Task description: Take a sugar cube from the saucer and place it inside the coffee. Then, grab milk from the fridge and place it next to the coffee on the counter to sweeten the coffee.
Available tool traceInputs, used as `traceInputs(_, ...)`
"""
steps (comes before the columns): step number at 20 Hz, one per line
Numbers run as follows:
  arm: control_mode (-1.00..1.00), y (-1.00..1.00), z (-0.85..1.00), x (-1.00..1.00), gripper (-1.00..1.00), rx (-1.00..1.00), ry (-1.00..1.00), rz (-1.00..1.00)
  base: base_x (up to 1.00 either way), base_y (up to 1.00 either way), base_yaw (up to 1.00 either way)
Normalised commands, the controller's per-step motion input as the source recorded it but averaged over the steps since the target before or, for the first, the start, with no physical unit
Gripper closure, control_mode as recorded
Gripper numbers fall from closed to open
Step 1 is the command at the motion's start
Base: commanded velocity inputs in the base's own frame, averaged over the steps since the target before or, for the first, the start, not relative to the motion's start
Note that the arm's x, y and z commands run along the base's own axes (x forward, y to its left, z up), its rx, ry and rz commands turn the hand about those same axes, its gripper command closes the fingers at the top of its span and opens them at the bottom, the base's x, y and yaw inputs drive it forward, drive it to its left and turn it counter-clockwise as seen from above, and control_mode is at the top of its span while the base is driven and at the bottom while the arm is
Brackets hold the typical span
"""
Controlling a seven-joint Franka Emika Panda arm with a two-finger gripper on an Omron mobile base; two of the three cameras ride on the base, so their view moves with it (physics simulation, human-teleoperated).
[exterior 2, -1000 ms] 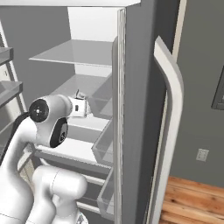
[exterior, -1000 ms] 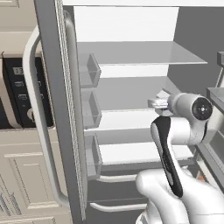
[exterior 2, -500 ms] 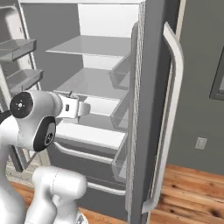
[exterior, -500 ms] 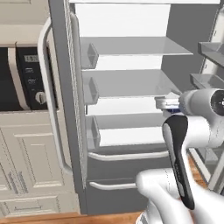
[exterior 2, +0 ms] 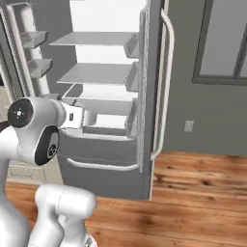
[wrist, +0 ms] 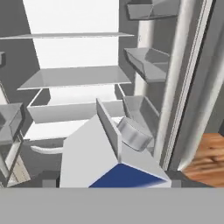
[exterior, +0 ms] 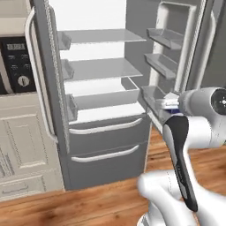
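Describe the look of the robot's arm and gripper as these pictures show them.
The arm is glossy white with rounded, bulbous links. A long black panel runs down one link, and dark round caps with small pale centres mark the joints. The gripper shows as a boxy white hand with small dark marks. No loose cables are visible.

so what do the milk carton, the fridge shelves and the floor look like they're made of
The milk: apparently matte white card, judging by its folded gable top, blue band and grey round cap. It sits close against the hand camera.
The fridge shelves: flat pale grey panels, plastic or frosted glass; the render leaves it open. Its outer drawer fronts look like brushed grey metal.
The floor: warm brown wood planks with visible grain and seams.
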Motion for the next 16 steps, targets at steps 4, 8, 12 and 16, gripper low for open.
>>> traceInputs(4,1.00,0.00,0.00,0.00,1.00,0.00,0.00,0.00,-0.84,0.00,-0.74)
traceInputs(8,1.00,0.00,0.00,0.00,1.00,0.00,0.00,0.00,-0.64,0.00,-0.77)
traceInputs(12,1.00,0.00,0.00,0.00,1.00,0.00,0.00,0.00,-0.43,-0.01,-0.79)
traceInputs(16,1.00,0.00,0.00,0.00,1.00,0.00,0.00,0.00,-0.19,-0.20,-0.78)
